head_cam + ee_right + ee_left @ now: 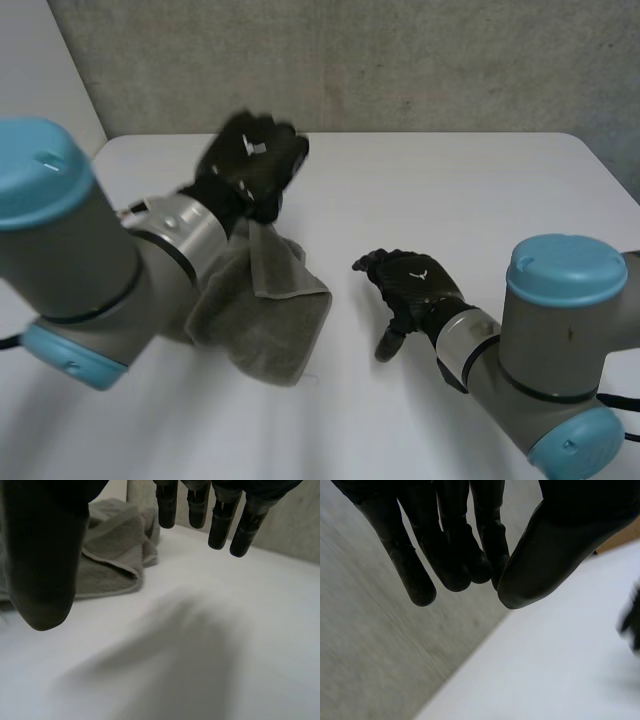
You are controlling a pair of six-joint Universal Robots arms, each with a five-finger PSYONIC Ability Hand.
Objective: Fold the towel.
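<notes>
Towel [268, 318]: grey terry, lying rumpled and partly doubled over on the white table [460, 190], partly under the left forearm [185, 235] and beside the right hand.
Left hand [255, 165]: raised above the towel's far side; fingers [447, 555] hang straight, thumb close beside them, nothing between, so released.
Right hand [412, 288]: low over bare table near the towel, fingers extended, thumb spread wide, empty.
Handling: probably light, limp and slightly grippy; it should sag and crease, not hold shape.
Hold: best pinched at two corners along the hemmed edge [112, 565], one per hand, once spread flat.
</notes>
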